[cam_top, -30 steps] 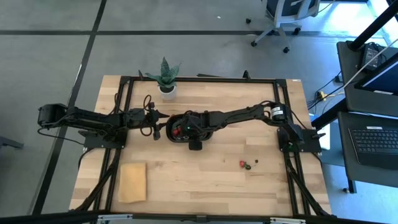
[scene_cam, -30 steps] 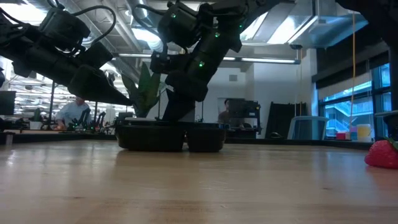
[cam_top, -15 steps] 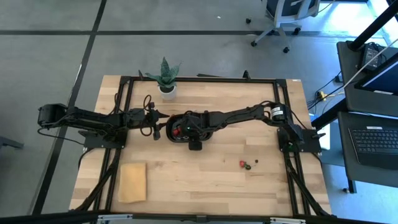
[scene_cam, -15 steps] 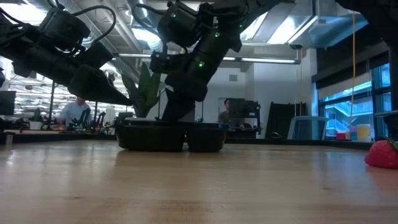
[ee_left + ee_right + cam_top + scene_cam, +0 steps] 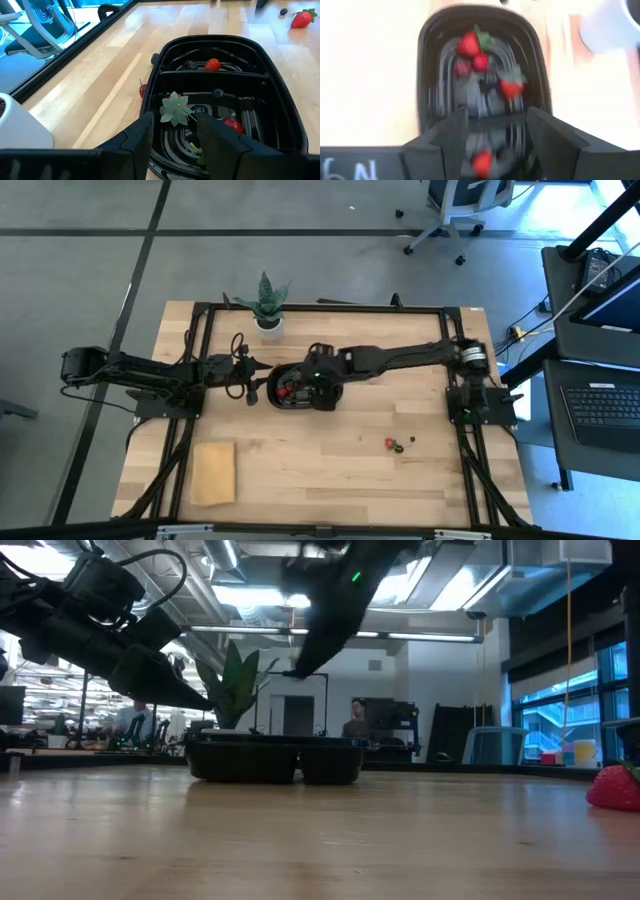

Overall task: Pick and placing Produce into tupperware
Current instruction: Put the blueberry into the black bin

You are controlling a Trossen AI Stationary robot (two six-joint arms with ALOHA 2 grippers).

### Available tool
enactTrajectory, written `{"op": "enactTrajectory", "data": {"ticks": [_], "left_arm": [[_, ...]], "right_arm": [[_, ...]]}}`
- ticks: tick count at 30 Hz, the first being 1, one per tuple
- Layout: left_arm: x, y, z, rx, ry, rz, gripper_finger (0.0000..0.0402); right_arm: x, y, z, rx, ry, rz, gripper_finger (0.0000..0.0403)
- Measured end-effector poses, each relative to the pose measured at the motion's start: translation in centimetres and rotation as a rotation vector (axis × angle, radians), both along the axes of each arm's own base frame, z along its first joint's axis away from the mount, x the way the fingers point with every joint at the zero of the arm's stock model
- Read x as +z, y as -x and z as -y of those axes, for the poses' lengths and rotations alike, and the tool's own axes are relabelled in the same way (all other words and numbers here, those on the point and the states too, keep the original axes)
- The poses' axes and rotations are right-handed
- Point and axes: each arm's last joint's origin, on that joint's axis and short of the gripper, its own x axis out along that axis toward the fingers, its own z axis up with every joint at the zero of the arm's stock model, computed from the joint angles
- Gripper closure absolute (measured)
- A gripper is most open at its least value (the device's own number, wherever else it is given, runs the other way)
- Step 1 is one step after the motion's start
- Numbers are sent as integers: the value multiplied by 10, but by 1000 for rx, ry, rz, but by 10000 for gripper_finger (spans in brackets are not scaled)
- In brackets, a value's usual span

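Hovering right tool (image 5: 492,132) open and empty above tupperware (image 5: 300,402), centre frame; idling just above its rim with left tool (image 5: 175,137), open; stray produce (image 5: 390,443) waiting lower right on tabletop (image 5: 330,470)

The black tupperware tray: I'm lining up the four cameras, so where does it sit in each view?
High view: the tupperware lies mid-table, between the two grippers, below the potted plant.
Low view: a low dark band left of centre, the plant's leaves behind it.
Left wrist view: it fills the middle, divider across.
Right wrist view: it fills the centre, berries inside.
Shared landmark: the tray's centre divider.
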Motion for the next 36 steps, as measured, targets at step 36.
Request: {"op": "enactTrajectory", "data": {"ticks": [36], "left_arm": [[-2,0,1,10,47,-2,255]], "right_arm": [[-58,228,-108,-526,-285,-440,197]]}}
